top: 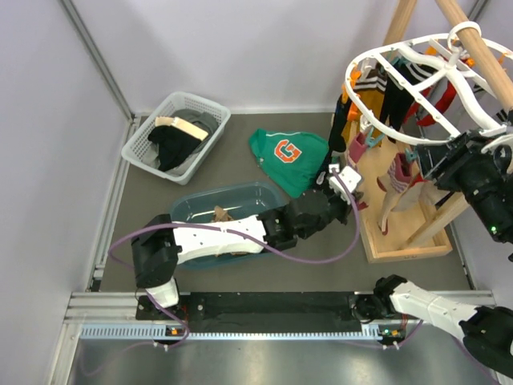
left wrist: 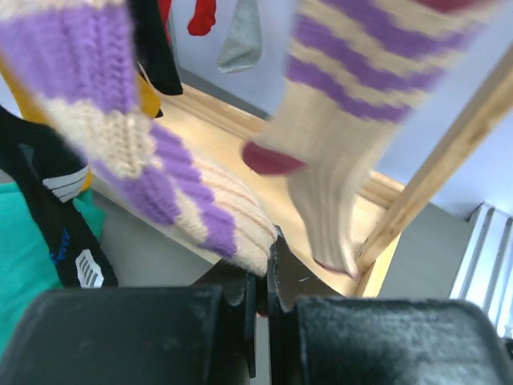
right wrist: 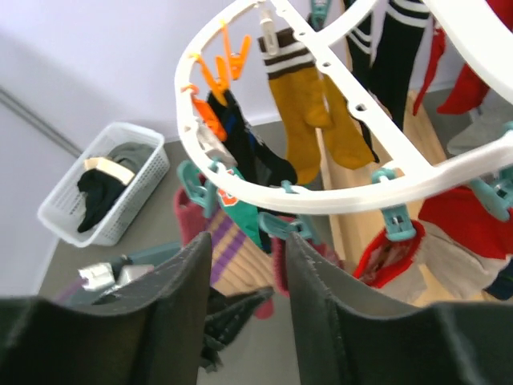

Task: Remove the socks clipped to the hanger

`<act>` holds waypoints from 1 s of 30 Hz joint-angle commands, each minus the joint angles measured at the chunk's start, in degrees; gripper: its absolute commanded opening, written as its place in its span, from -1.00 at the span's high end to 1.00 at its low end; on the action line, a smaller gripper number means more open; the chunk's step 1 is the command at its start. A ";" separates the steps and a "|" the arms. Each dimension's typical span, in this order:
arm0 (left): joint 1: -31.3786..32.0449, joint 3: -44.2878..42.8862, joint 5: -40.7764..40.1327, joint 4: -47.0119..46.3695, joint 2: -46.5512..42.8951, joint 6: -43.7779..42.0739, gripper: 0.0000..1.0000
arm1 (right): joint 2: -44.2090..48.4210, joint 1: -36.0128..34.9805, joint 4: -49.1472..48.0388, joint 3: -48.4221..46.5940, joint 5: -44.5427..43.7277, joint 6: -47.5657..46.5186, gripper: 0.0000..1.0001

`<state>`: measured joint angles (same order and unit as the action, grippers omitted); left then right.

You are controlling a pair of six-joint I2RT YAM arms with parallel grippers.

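Observation:
The white oval hanger (top: 417, 88) hangs from the wooden stand at the right, with several socks clipped to it. It also shows in the right wrist view (right wrist: 321, 196), with a mustard sock (right wrist: 309, 112) and teal clips (right wrist: 393, 224). My left gripper (top: 353, 188) reaches under the hanger's left side. In the left wrist view it (left wrist: 264, 273) is shut on the toe of a cream-and-purple striped sock (left wrist: 192, 208). Its mate (left wrist: 337, 160) hangs beside it. My right gripper (right wrist: 248, 265) is open and empty just below the hanger's rim, and shows at the right in the top view (top: 439, 159).
A blue-green bin (top: 256, 196) holding a brown sock (top: 222, 213) sits under my left arm. A green sweatshirt (top: 288, 156) and a white mesh basket (top: 176, 136) of dark clothes lie behind it. The wooden stand's base (top: 401, 233) and slanted poles (top: 473, 40) are at the right.

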<state>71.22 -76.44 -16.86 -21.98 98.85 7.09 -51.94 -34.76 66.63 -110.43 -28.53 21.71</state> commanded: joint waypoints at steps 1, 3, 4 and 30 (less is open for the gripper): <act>2.69 -0.72 -6.69 -3.25 -1.90 -5.07 1.00 | -5.09 -0.31 3.68 -5.66 4.37 3.16 0.11; 3.31 -0.81 -8.35 -3.33 -1.99 -6.12 1.00 | -5.80 -0.30 3.42 -7.24 4.01 4.12 0.03; 3.48 -0.72 -8.80 -3.51 -2.08 -6.30 1.00 | -6.50 -0.30 3.50 -7.69 3.93 4.39 0.00; 6.30 -1.42 -12.49 -3.77 -1.73 -9.46 1.00 | -11.60 -6.72 -5.02 2.42 -5.03 13.18 -0.25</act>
<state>76.86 -76.44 -28.01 -22.02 98.85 -0.80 -62.06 -39.35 64.86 -107.66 -29.30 34.13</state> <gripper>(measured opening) 0.038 0.625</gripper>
